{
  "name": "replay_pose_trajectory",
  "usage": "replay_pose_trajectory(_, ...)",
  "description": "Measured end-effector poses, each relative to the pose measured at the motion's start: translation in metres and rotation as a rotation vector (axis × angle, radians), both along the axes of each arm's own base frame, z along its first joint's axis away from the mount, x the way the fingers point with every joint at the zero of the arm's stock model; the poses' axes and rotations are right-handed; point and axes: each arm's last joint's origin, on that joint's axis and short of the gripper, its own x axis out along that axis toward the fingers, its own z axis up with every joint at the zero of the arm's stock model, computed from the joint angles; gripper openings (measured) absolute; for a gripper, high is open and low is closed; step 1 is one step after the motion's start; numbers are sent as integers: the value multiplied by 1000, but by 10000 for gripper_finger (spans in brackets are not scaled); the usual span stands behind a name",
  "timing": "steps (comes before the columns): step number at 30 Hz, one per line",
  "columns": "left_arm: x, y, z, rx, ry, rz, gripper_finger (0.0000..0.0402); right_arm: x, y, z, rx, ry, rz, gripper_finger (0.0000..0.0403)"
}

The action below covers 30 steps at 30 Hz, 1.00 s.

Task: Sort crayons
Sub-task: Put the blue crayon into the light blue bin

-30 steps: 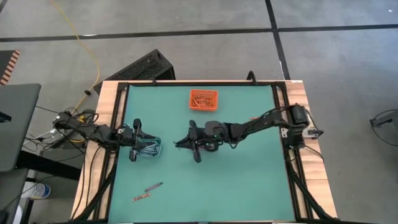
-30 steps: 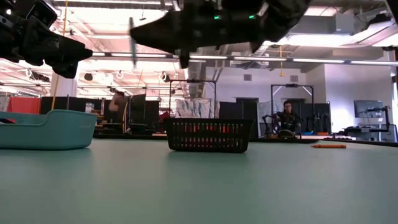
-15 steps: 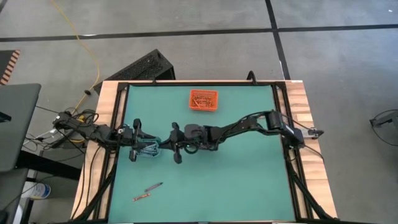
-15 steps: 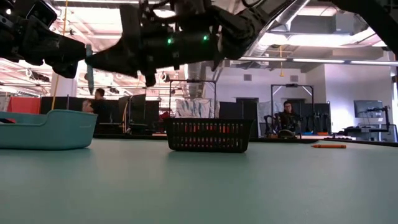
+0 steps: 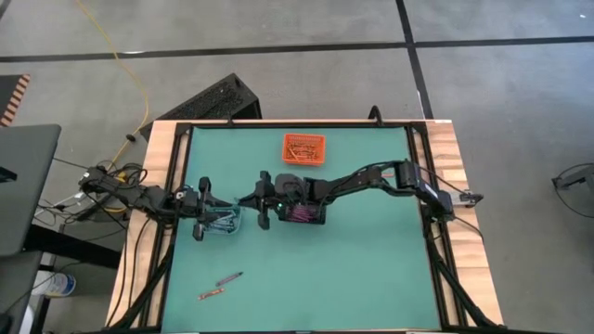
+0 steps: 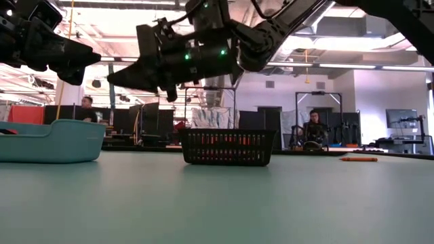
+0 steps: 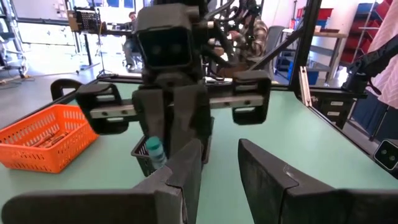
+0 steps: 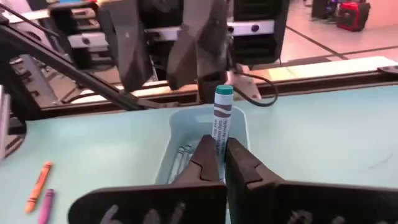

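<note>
Right pincer [image 8: 216, 163], clamped on a teal-tipped paper-wrapped crayon [image 8: 222, 122], has swung over. Just ahead sits the pale-blue plastic bin [image 8: 180, 138], so release looks next.

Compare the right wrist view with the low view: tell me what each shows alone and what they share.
Only the right wrist view shows the teal crayon pinched upright in the shut right gripper, plus two loose crayons lying on the mat and the inside of the light blue bin. Only the low view shows the black mesh bin, a lone orange crayon farther off, and people in the room behind. Both show the light blue bin and the left gripper above it.
</note>
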Motion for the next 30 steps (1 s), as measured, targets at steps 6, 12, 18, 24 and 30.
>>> replay_pose_trajectory(6, 0, 0, 0, 0, 0, 0, 95, 0, 12, 4, -6, -40, 25, 5)
replay_pose_trajectory(12, 0, 0, 0, 0, 0, 0, 95, 1, 15, 9, -23, -89, -67, 5)
replay_pose_trajectory(18, 0, 0, 0, 0, 0, 0, 95, 1, -12, 9, 72, -98, -181, 4)
replay_pose_trajectory(24, 0, 0, 0, 0, 0, 0, 95, 1, -12, 9, 169, -104, -193, 4)
replay_pose_trajectory(30, 0, 0, 0, 0, 0, 0, 95, 24, 2, -26, 245, -90, -178, 4)
